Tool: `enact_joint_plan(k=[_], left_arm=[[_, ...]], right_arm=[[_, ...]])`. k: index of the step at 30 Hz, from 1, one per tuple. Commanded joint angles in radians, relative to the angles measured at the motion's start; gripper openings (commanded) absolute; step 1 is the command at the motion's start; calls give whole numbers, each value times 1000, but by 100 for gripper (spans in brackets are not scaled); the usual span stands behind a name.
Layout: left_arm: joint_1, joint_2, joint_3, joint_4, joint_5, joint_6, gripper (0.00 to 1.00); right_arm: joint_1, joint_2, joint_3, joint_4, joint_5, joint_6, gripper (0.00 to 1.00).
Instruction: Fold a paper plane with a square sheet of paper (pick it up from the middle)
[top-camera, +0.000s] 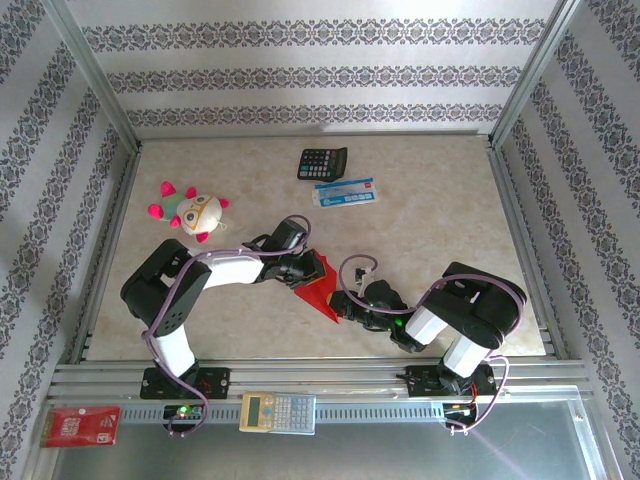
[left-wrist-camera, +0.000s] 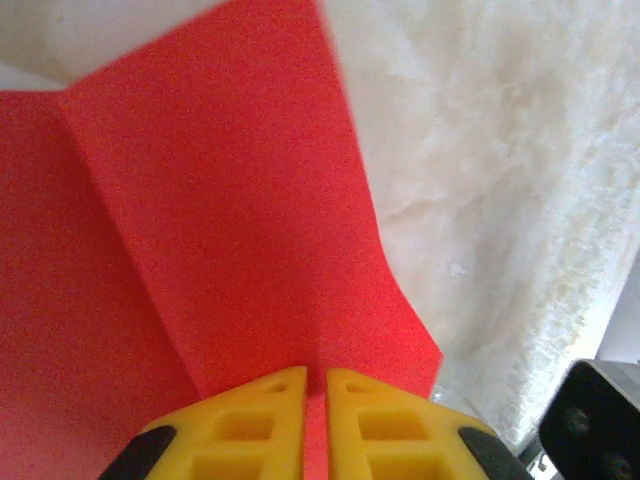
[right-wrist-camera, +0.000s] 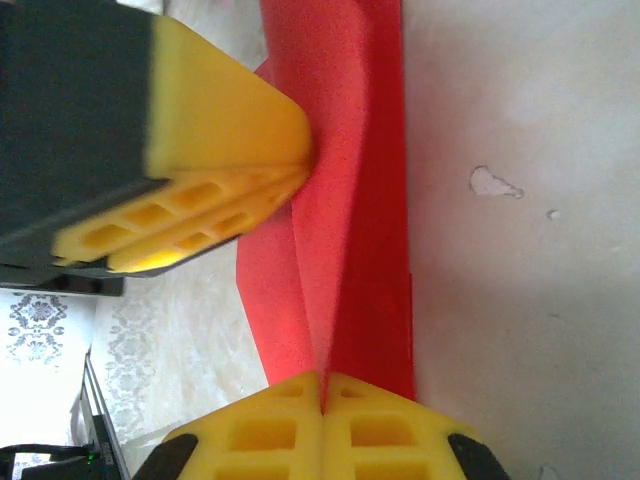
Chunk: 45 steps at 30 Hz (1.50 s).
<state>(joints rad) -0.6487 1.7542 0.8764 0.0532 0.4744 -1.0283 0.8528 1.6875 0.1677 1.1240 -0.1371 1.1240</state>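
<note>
The red paper (top-camera: 318, 290) is folded into a pointed shape and sits between both arms at the table's middle front. My left gripper (top-camera: 308, 268) is opening at its upper edge; in the left wrist view the yellow fingers (left-wrist-camera: 250, 420) are slightly apart over the red sheet (left-wrist-camera: 220, 230), which shows a crease. My right gripper (top-camera: 345, 308) is shut on the lower pointed end; in the right wrist view the paper (right-wrist-camera: 350, 230) rises from the closed gripper (right-wrist-camera: 322, 392) as a folded ridge. The left gripper's yellow fingers (right-wrist-camera: 210, 150) press the paper from the left there.
A black calculator (top-camera: 322, 162) and a blue-white packet (top-camera: 345, 192) lie at the back. A plush toy (top-camera: 192, 210) sits at the left. On the front rail lie a beige calculator (top-camera: 278, 412) and a small red printed packet (top-camera: 82, 426).
</note>
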Motion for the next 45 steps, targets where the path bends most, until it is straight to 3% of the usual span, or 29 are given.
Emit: enact_joint_plan(k=[1, 11, 24, 45], left_arm=[[1, -73, -20, 20, -3, -3, 18], [-1, -157, -53, 25, 28, 10, 24], [-40, -19, 69, 77, 118, 27, 27], [-2, 16, 5, 21, 46, 58, 26]], right_arm=[[-8, 66, 7, -179, 47, -6, 0], [-8, 72, 18, -190, 39, -10, 0], [-8, 83, 30, -205, 31, -9, 0], [-9, 102, 38, -208, 25, -4, 0]])
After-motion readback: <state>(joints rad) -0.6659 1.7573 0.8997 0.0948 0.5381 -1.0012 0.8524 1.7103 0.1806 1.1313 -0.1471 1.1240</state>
